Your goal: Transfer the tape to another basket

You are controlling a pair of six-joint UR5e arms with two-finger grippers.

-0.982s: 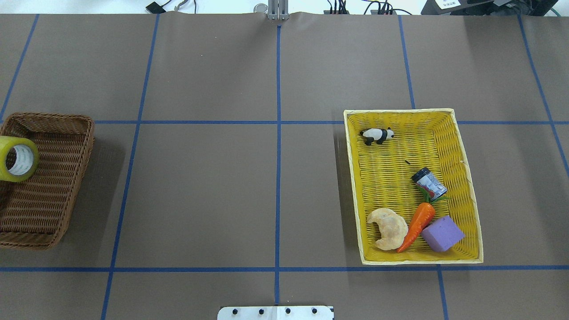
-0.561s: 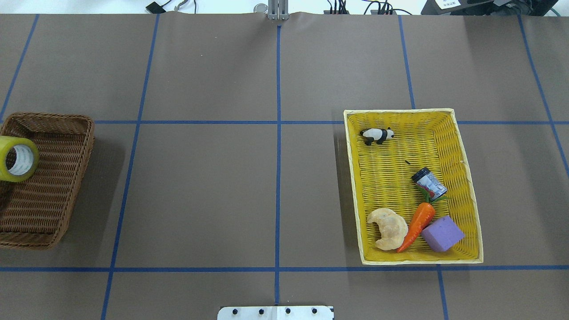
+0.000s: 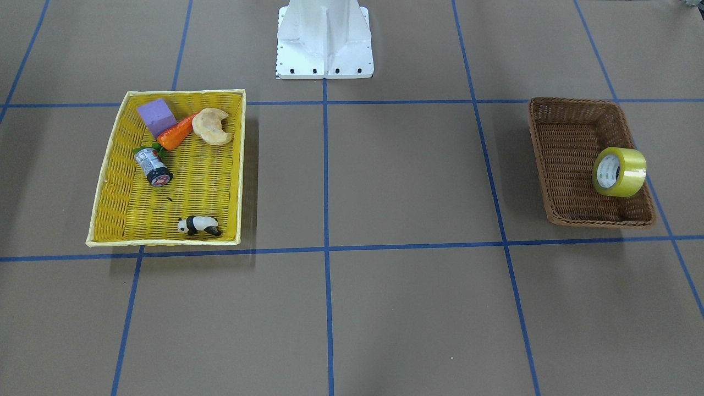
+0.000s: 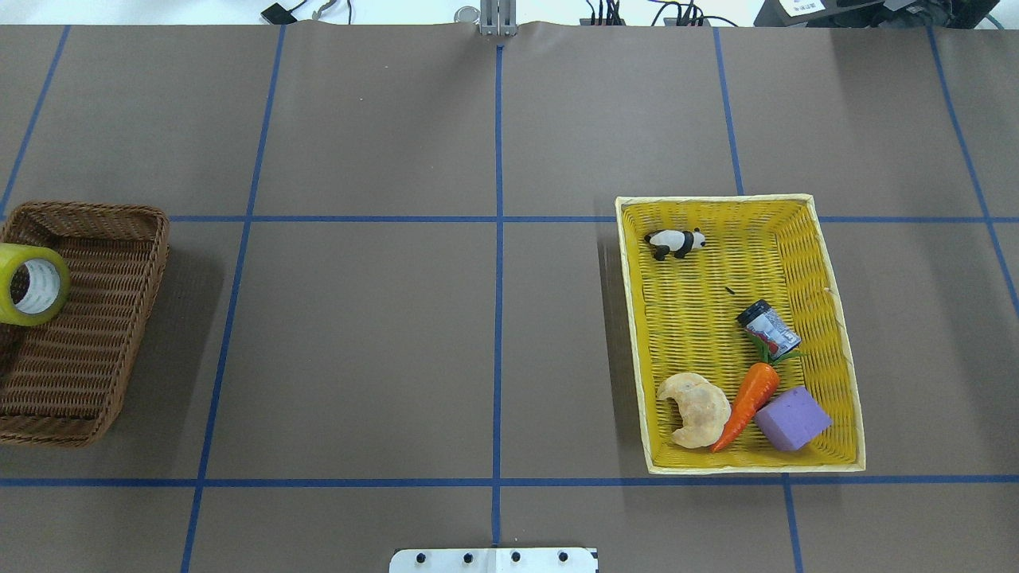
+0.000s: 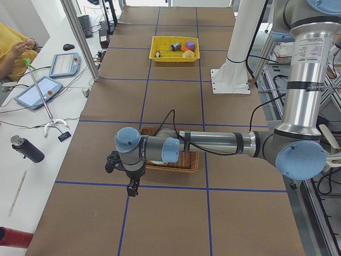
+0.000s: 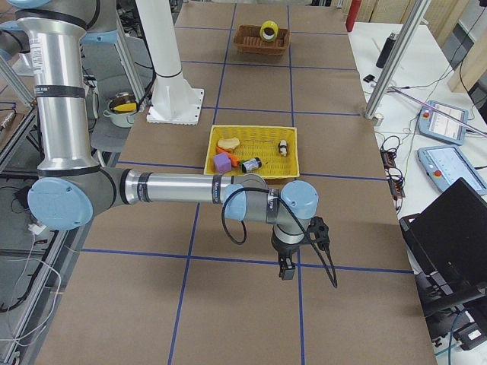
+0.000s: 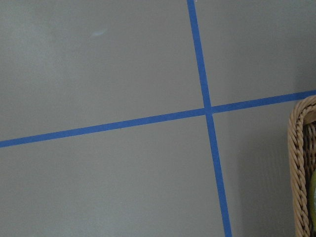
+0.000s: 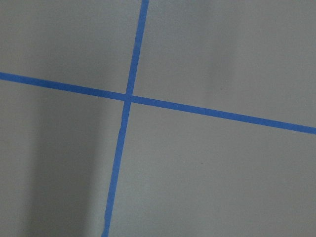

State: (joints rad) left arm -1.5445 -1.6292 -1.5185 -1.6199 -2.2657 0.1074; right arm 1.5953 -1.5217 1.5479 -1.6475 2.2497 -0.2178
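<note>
The tape (image 4: 30, 285) is a yellow-green roll with a white core. It stands on edge inside the dark brown wicker basket (image 4: 95, 318), at the table's left end. Both also show in the front-facing view, the tape (image 3: 620, 171) in the basket (image 3: 566, 137). My left gripper (image 5: 131, 188) shows only in the left side view, pointing down over the table beside the basket (image 5: 186, 162). My right gripper (image 6: 287, 268) shows only in the right side view, over bare table in front of the yellow tray. I cannot tell whether either is open or shut.
The yellow woven tray (image 4: 828, 263) at the right holds a toy panda (image 4: 675, 243), a small grey can (image 4: 769, 326), a carrot (image 4: 748, 402), a croissant (image 4: 694, 410) and a purple block (image 4: 792, 419). The robot's base plate (image 4: 493, 560) is at the near edge. Blue tape lines grid the brown table.
</note>
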